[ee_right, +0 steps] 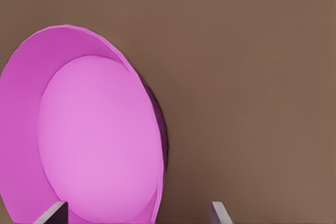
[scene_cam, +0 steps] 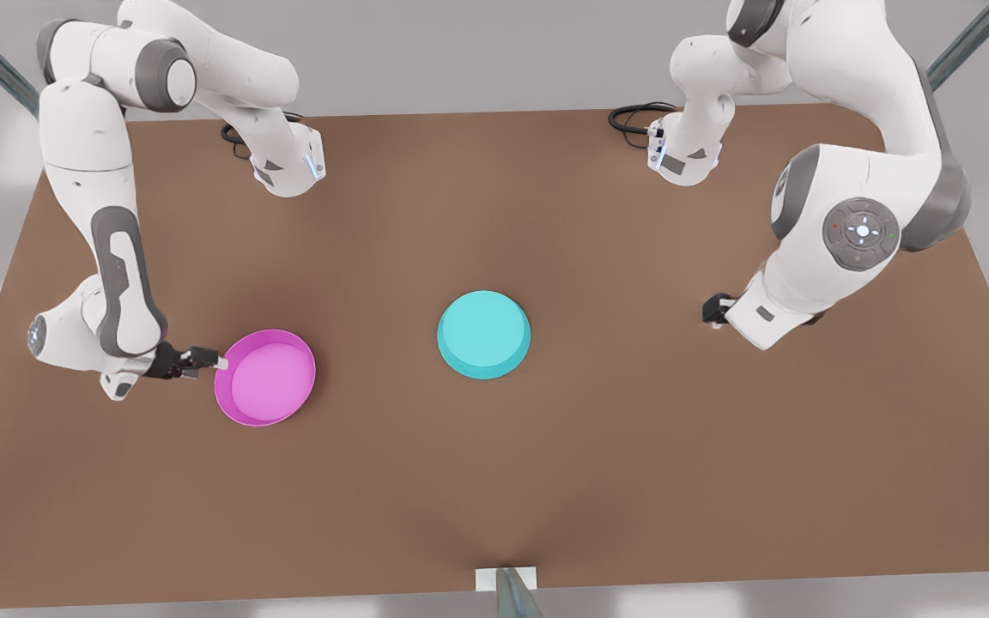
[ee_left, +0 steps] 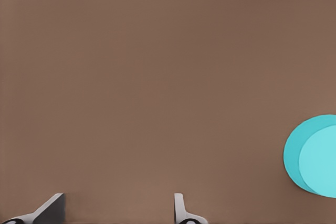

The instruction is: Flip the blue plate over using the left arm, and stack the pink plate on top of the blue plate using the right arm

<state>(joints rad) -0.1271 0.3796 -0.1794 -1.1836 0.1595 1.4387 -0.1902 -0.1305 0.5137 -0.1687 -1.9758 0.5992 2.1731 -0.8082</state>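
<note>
The blue plate (scene_cam: 484,335) lies at the table's middle with its flat solid face up; its edge also shows in the left wrist view (ee_left: 315,156). The pink plate (scene_cam: 264,378) rests hollow side up toward the front view's left. My right gripper (scene_cam: 207,360) is at that plate's outer rim, open, and the near part of the pink plate (ee_right: 94,140) lies between its fingertips (ee_right: 136,213). On the front view's right, my left gripper (scene_cam: 715,309) hangs open over bare table (ee_left: 115,211), well away from the blue plate.
The brown table (scene_cam: 632,446) stretches wide around both plates. Both arm bases and black cables (scene_cam: 632,116) sit along the far edge. A small bracket (scene_cam: 507,584) stands at the near edge's middle.
</note>
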